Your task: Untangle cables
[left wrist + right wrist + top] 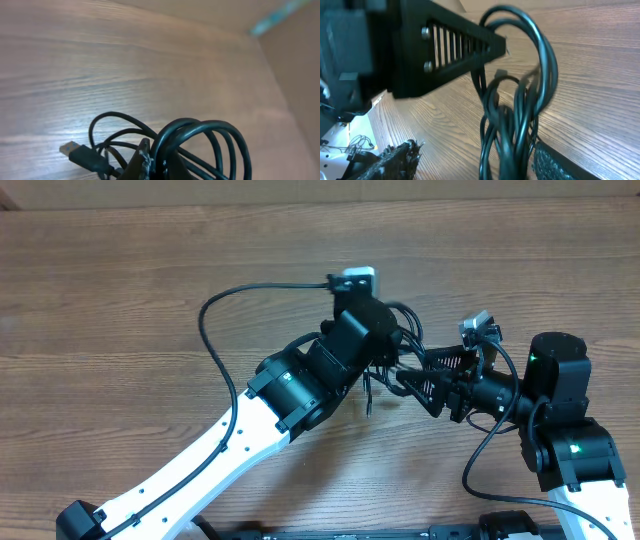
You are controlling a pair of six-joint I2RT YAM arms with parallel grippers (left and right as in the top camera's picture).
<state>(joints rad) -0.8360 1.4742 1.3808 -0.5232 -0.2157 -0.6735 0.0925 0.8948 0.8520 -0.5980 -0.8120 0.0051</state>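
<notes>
Wood-grain laminate surface (120,270), brown, with long parallel streaks and a soft glare in the left wrist view.

Left arm (230,440): white tubular link with black cylindrical joints, reaching from the lower left corner to mid-surface. A thick black wire (215,350) arches off it in a wide bow above the laminate.

Right arm (560,420): black rounded housings with green lamps lit, standing at the right edge and pointing left toward the other wrist.

Left claw (150,162): fingers pressed together, pinching the cables (167,135) at the tips. In the right wrist view it shows as a black wedge-shaped finger with a slatted, ribbed side and two bright screws, the bundle hanging from its tip.

Right claw (475,150): spread. Its two pads (395,157) are dark and coarsely knurled, one at each lower side of its own view, with the hanging strands between them. Contact between pads and strands cannot be judged.

Cables: thin, smooth, glossy black round cords, gathered in several overlapping loops. They are held off the laminate at mid-surface, between the two wrists. Upper loops arch in open ovals, and the lower strands cross and twist together.

Plug (75,151): a flat rectangular metal tip on a black moulded body, lying low at the left of the bundle. Whether it rests on the laminate cannot be determined.
</notes>
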